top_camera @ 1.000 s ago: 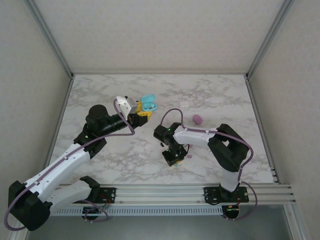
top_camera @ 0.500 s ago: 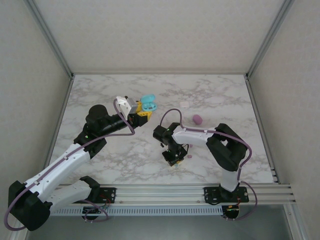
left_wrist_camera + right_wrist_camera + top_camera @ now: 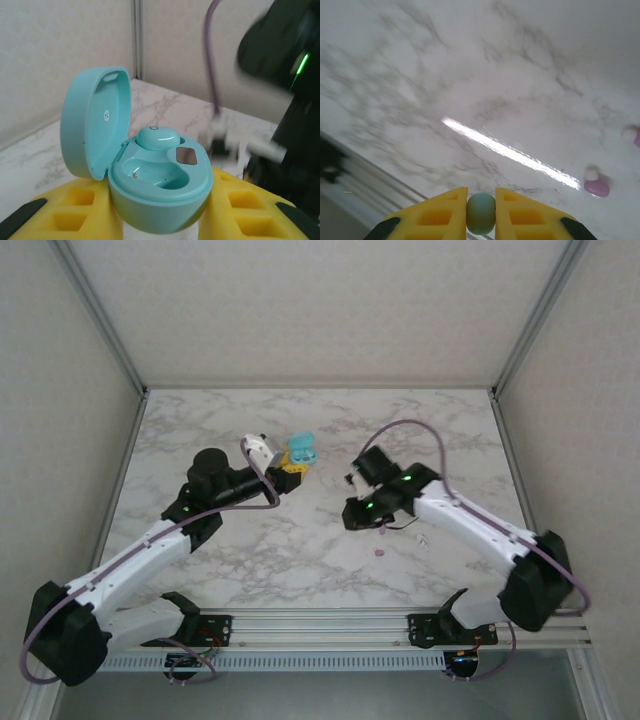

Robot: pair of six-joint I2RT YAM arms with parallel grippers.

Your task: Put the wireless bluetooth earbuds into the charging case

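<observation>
My left gripper is shut on the base of an open teal charging case, a yellow finger pressing each side. Its lid stands up on the left. One teal earbud sits in the far slot, and the near slot is empty. From above, the case is left of centre with the left gripper under it. My right gripper is shut on a small teal earbud, held above the marble. From above, the right gripper hangs just right of the case.
A pink earbud lies on the marble table, seen from above as the pink earbud near the front. A small white piece lies to its right. Something pink shows at the right wrist view's edge.
The right gripper closed on the teal earbud and rose from the front of the table, swinging back. The left arm shifted slightly right with the case.
</observation>
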